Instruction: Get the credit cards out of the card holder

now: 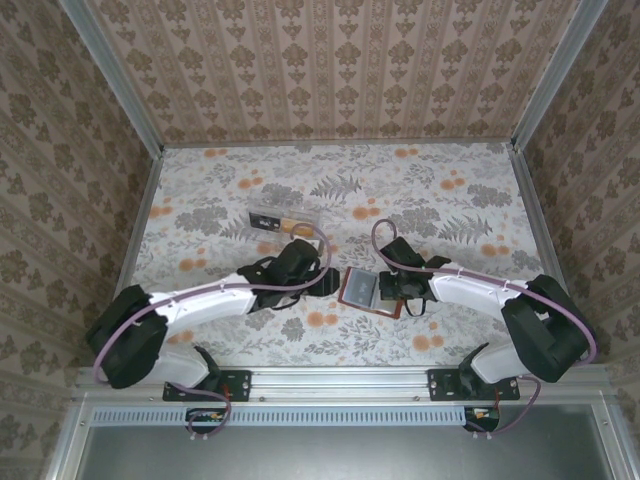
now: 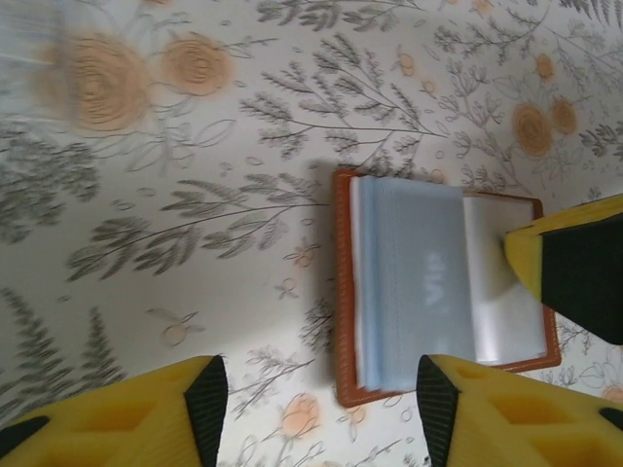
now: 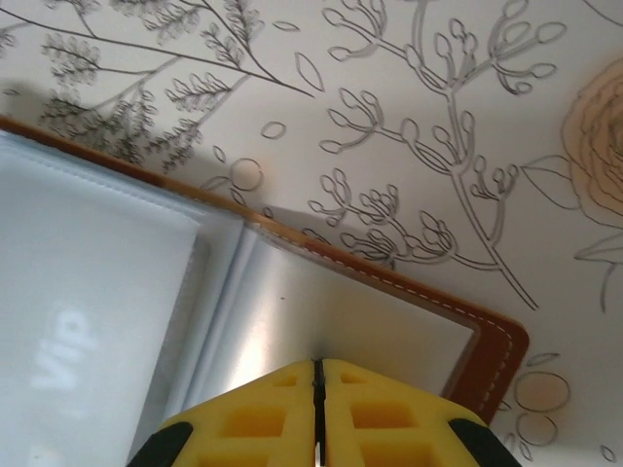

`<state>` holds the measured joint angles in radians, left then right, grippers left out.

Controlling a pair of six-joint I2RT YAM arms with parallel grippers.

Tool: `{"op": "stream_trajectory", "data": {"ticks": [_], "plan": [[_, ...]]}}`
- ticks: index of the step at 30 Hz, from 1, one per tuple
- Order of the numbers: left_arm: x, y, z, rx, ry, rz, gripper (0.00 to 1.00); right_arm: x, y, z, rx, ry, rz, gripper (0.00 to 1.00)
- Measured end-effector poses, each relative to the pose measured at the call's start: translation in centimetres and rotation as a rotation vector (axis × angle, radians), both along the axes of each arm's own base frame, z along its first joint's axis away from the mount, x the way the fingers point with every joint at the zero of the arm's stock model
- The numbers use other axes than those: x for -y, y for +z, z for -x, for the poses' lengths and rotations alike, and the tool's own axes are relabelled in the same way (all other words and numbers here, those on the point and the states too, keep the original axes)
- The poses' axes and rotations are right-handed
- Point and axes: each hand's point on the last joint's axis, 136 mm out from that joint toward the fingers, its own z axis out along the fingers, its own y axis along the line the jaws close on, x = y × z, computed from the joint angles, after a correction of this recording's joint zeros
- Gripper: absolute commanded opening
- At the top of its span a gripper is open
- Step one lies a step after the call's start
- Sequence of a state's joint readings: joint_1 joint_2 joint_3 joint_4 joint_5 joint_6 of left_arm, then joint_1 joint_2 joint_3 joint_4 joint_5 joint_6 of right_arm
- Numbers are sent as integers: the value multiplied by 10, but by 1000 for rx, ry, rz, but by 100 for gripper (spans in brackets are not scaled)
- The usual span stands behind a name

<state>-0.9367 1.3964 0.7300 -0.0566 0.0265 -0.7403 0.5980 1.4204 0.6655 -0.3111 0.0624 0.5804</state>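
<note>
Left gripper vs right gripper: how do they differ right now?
Left gripper has its jaws wide apart, holding nothing; right gripper is shut, jaws pressed together. Left hangs at the edge of the card holder; right's tip sits over its clear sleeve. Shared: yellow-and-black build, both at the open holder.

The desk (image 1: 450, 200) is covered edge to edge with a pale sheet printed with grey ferns, leafy sprigs and orange blossoms. Two things lie directly on it. The card holder (image 1: 360, 290) lies flat and open near the middle of the near half, its reddish-brown stitched rim framing pale blue-grey inner leaves, one marked VIP. Farther back and to the left, well apart from it, lies a clear plastic oblong box (image 1: 283, 218), also flat.
</note>
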Motion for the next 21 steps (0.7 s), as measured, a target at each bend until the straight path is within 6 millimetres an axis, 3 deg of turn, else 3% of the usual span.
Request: {"op": "stream_trajectory", "data": {"ticks": [12,21], "plan": [[47,-33,-6,-86,-84,7,45,-6,-3,-6,10,4,-31,11],[55,-50,-4,-129,-107,-1,44,-7,-3,-5,5,7,-39,12]]}}
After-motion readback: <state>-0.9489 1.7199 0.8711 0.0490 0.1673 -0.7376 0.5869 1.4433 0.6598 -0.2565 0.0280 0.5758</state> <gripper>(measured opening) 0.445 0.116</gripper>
